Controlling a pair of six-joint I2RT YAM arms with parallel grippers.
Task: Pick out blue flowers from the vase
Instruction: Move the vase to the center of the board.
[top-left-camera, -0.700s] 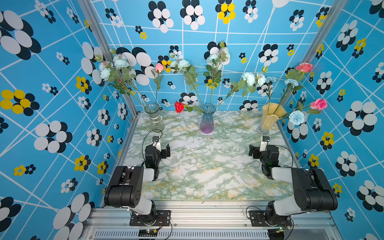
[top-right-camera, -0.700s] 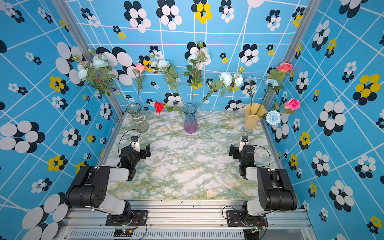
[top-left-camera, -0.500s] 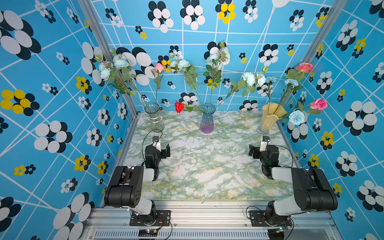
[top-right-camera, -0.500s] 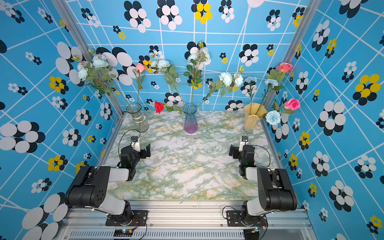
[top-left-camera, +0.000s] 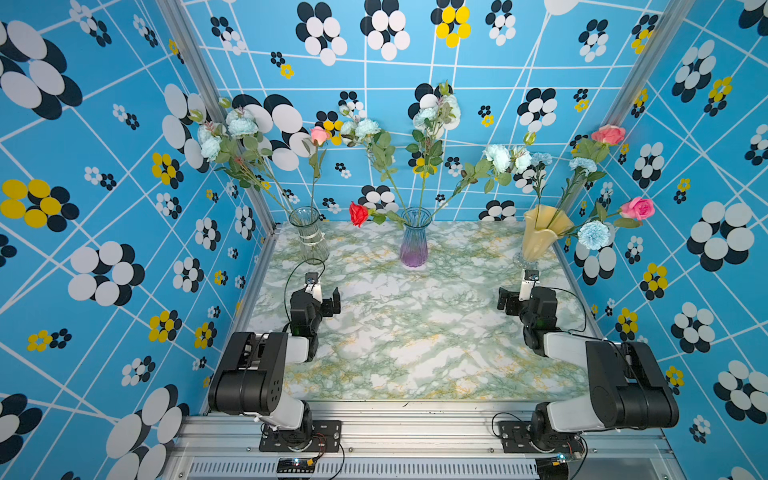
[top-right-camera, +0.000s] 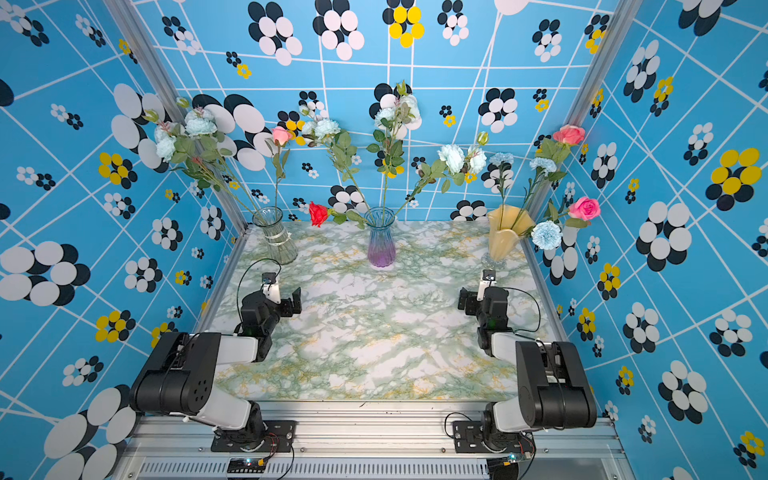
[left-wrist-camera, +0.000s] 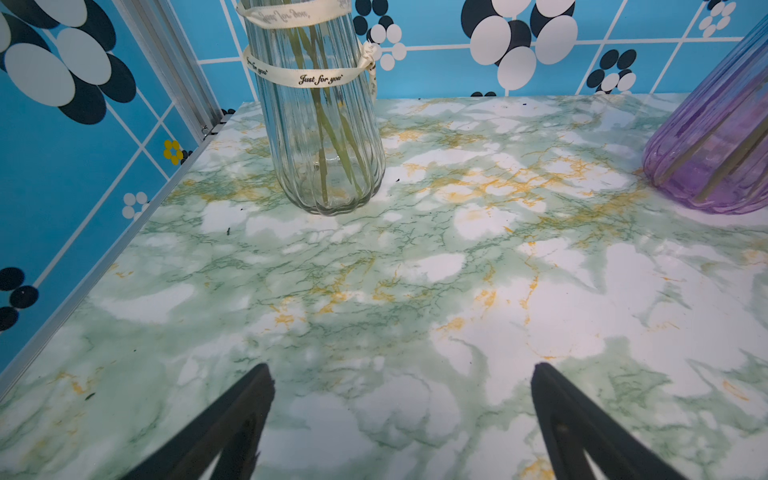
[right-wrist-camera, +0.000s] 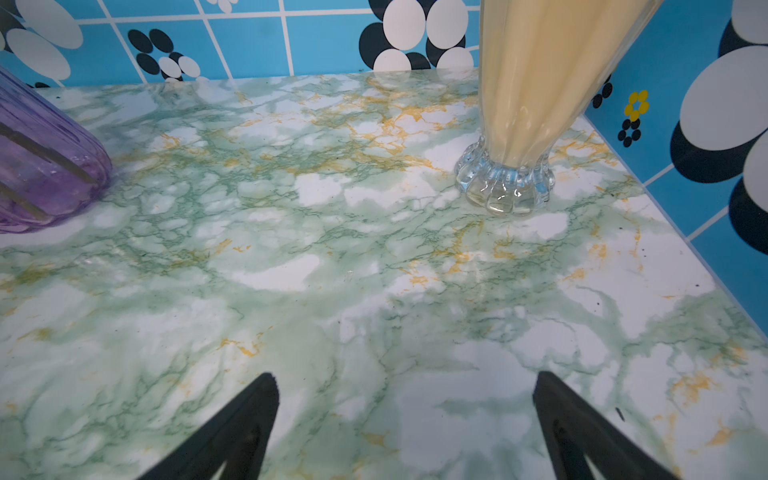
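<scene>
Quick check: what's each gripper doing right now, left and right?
Left gripper: open, holding nothing.
Right gripper: open, holding nothing.

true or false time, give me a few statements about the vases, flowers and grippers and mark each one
1. The red rose is in the purple vase. True.
2. The clear vase has a ribbon tied around it. True.
3. The left gripper is shut on a stem. False: it is open and empty.
4. The yellow vase holds only blue flowers. False: pink roses stand in it too.
5. The right gripper is open. True.
</scene>
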